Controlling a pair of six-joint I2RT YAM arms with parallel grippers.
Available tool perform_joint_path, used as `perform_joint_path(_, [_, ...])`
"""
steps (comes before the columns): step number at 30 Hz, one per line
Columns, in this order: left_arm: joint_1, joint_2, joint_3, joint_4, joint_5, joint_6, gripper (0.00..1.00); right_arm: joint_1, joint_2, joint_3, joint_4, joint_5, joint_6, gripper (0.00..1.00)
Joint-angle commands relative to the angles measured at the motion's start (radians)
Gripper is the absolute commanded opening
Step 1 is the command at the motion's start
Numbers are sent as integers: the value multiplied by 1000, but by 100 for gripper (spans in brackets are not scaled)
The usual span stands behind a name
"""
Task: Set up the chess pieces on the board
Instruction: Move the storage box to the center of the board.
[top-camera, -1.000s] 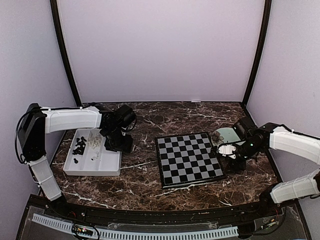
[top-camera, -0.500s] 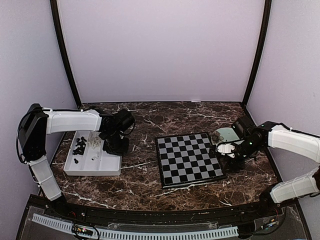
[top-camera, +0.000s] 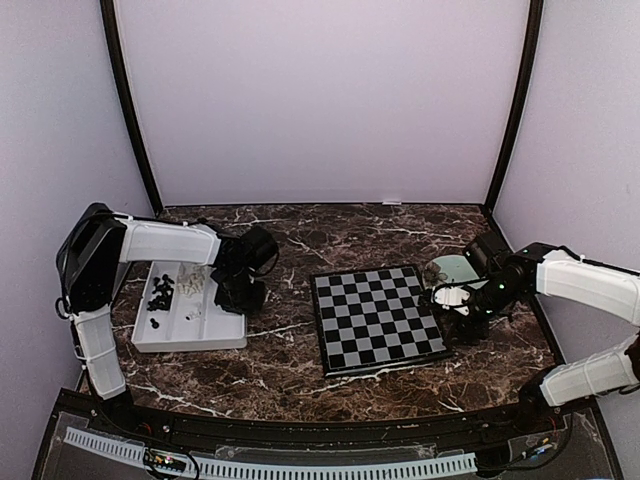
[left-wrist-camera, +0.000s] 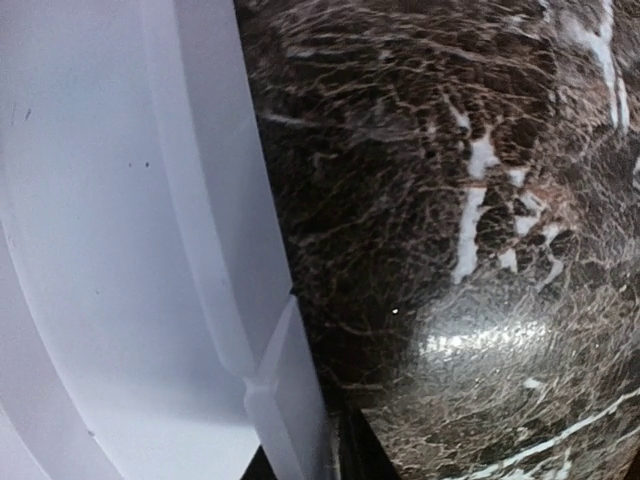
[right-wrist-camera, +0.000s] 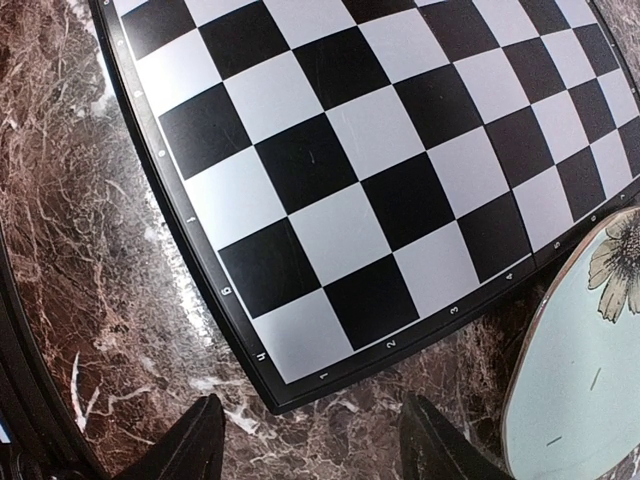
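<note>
The board (top-camera: 378, 318) lies at mid-table with no pieces on it; the right wrist view shows its near right corner (right-wrist-camera: 380, 150). The chess pieces are small black figures (top-camera: 158, 295) and white figures (top-camera: 193, 285) heaped in a white tray (top-camera: 190, 335) on the left. My left gripper (top-camera: 240, 295) is at the tray's right wall. In the left wrist view the white rim (left-wrist-camera: 265, 380) runs down between its dark fingers (left-wrist-camera: 375, 455), and the gripper (left-wrist-camera: 310, 462) is shut on it. My right gripper (top-camera: 468, 328) (right-wrist-camera: 320, 450) hangs open over the marble beside the board's corner, holding nothing.
A pale green plate (top-camera: 452, 268) (right-wrist-camera: 580, 380) with a flower print sits just right of the board, close to the right gripper. The dark marble table (top-camera: 300, 370) is walled on three sides. The arm bases stand at the near edge.
The left gripper has gone from open to shut on the tray's right wall, and the tray has slid slightly to the right. The right arm has barely moved.
</note>
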Motion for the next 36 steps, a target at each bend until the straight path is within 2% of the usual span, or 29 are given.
perform_joint_path(1, [3,-2,45,30,-1,17,9,-4,-7,21,12,-6,12,61])
perform_joint_path(2, [3,0,45,37,0,18,2,-3,-10,19,14,-4,13,61])
perform_joint_path(4, [3,9,57,51,0,26,0,-3,-11,13,19,-3,15,61])
perform_joint_path(11, [4,103,217,100,15,67,0,-3,-2,11,27,-16,21,61])
perform_joint_path(17, [4,204,349,138,80,22,0,-4,-10,12,21,-13,29,61])
perform_joint_path(20, [3,222,348,179,144,-37,0,-3,-17,6,18,-12,29,61])
perform_joint_path(28, [-46,219,325,184,202,-177,0,-3,-8,4,18,-16,19,61])
perform_joint_path(36, [-95,187,253,278,277,-360,0,-3,1,-4,16,-28,6,60])
